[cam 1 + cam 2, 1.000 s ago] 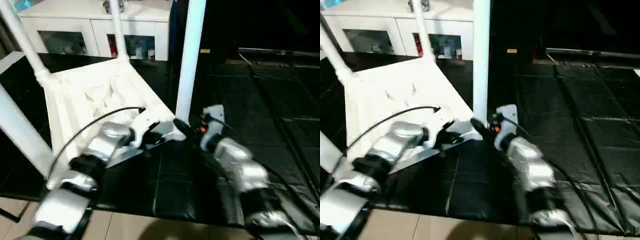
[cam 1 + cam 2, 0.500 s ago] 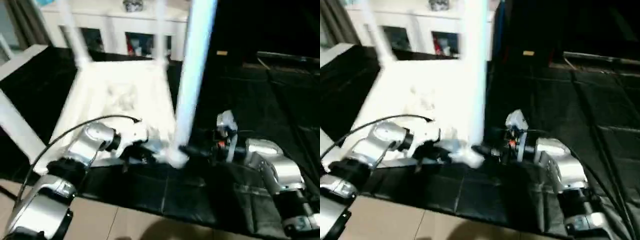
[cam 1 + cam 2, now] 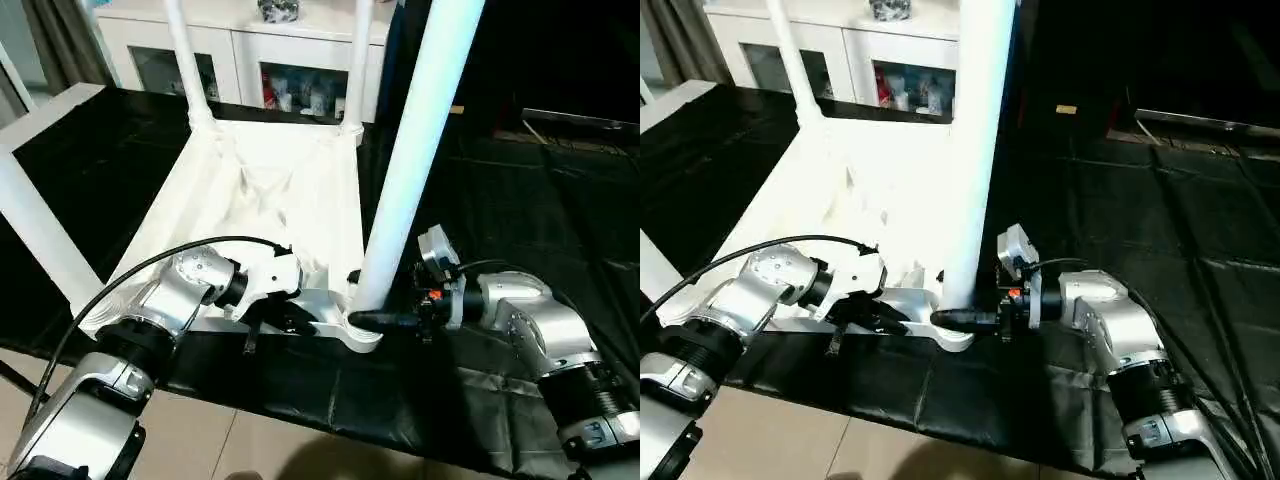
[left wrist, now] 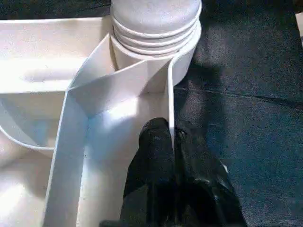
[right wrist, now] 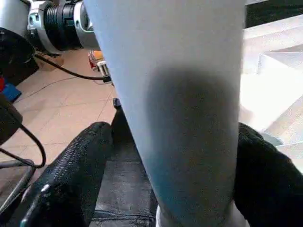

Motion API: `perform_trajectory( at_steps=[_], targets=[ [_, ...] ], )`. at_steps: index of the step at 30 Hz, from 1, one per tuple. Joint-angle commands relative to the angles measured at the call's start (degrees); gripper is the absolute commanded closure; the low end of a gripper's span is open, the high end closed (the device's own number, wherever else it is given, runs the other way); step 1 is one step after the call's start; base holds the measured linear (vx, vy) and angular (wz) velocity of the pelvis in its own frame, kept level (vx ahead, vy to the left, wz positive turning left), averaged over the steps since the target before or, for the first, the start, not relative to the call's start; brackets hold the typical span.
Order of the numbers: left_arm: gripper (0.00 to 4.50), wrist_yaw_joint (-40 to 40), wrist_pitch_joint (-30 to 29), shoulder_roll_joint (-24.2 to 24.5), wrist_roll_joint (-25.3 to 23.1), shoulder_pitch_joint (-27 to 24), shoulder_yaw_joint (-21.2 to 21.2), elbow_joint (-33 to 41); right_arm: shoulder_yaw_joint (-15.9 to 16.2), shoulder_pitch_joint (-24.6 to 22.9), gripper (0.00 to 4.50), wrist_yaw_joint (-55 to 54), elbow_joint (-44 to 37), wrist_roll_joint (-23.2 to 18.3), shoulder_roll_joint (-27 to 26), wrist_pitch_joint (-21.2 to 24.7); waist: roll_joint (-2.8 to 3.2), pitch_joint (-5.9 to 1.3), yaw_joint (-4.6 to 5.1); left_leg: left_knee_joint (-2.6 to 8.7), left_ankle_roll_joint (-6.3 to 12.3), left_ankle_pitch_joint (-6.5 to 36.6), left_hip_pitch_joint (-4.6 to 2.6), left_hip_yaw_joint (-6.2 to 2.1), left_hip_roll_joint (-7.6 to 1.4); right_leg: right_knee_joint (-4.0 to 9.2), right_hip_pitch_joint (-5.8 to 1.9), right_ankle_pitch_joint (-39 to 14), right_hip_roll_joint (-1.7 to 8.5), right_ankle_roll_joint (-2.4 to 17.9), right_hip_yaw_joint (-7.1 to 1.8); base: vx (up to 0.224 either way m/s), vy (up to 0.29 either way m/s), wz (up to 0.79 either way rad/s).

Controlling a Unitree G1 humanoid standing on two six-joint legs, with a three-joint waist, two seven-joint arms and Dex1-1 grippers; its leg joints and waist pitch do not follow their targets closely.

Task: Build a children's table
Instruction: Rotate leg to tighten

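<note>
The children's table top (image 3: 270, 200) lies upside down on the black mat, ribbed side up. Its white legs stand in the corner sockets: two at the back (image 3: 185, 60), one at the left (image 3: 35, 235) and the near right leg (image 3: 420, 150). My left gripper (image 4: 171, 135) is shut on the thin rim wall of the top, just beside that near corner socket (image 4: 156, 33). My right gripper (image 3: 960, 318) reaches in from the right. Its fingers (image 5: 71, 175) press against both sides of the near right leg (image 5: 175, 94), right above the socket.
A white glass-door cabinet (image 3: 250, 60) stands behind the mat (image 3: 520, 200). The mat's front edge meets tan floor (image 3: 250, 440) close under my arms. A black cable (image 3: 120, 285) loops over my left forearm. A white surface edge (image 3: 40, 115) runs along the far left.
The whole picture has shifted as my head moved. Both grippers stay at the near right corner. My right forearm now lies more level beside the leg.
</note>
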State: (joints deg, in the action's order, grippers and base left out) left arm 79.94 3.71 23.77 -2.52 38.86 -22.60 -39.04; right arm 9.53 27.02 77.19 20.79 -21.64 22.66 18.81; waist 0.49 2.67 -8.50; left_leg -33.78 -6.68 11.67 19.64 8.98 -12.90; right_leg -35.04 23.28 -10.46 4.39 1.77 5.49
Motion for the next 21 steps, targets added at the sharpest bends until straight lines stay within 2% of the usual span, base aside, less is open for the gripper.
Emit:
perform_trajectory(
  at_steps=[1,3,8,14,21],
  targets=[
    [4.50,1.4,1.1,-0.2,-1.0,-0.1,-1.6,1.0,0.6,0.7,1.03,1.5,-0.1,-0.5,0.2,0.6,-0.50,-3.97,0.19,3.52,3.30,4.3,0.39,0.92,-0.33,3.40,-3.68,-7.8,3.67,10.6,-2.99,0.000,0.000,0.00],
    [4.50,1.3,1.1,-0.2,-1.1,-0.1,-1.6,1.0,0.5,0.7,1.31,1.6,0.0,-0.5,0.2,0.5,-0.57,-3.99,0.17,3.53,3.25,4.3,0.43,0.89,-0.36,3.36,-3.73,-7.7,3.64,10.5,-2.94,0.000,0.000,0.00],
    [4.50,1.4,1.1,-0.1,-1.2,-0.1,-1.6,1.1,0.5,0.3,1.61,2.1,-0.3,-0.8,0.3,0.9,-0.35,-4.06,0.10,3.48,3.22,4.0,0.44,0.85,-0.38,3.24,-3.75,-7.0,3.63,10.8,-2.92,0.000,0.000,0.00],
    [4.50,1.3,0.9,-0.1,-1.3,-0.1,-1.5,0.9,0.7,-0.2,2.12,2.8,-0.8,-1.1,0.1,1.6,-0.42,-4.08,0.09,3.43,3.22,3.8,0.50,0.86,-0.35,3.18,-3.79,-6.3,3.58,11.0,-2.90,0.000,0.000,0.00],
    [4.50,-0.6,0.0,-0.3,-2.1,0.2,-1.1,-0.2,1.3,-1.5,2.32,2.6,-2.4,-1.4,-0.3,2.3,-0.15,-4.12,-0.02,3.39,2.95,4.6,0.36,0.87,-0.38,3.28,-3.72,-6.6,3.57,11.1,-2.91,0.000,0.000,0.00]
  ],
)
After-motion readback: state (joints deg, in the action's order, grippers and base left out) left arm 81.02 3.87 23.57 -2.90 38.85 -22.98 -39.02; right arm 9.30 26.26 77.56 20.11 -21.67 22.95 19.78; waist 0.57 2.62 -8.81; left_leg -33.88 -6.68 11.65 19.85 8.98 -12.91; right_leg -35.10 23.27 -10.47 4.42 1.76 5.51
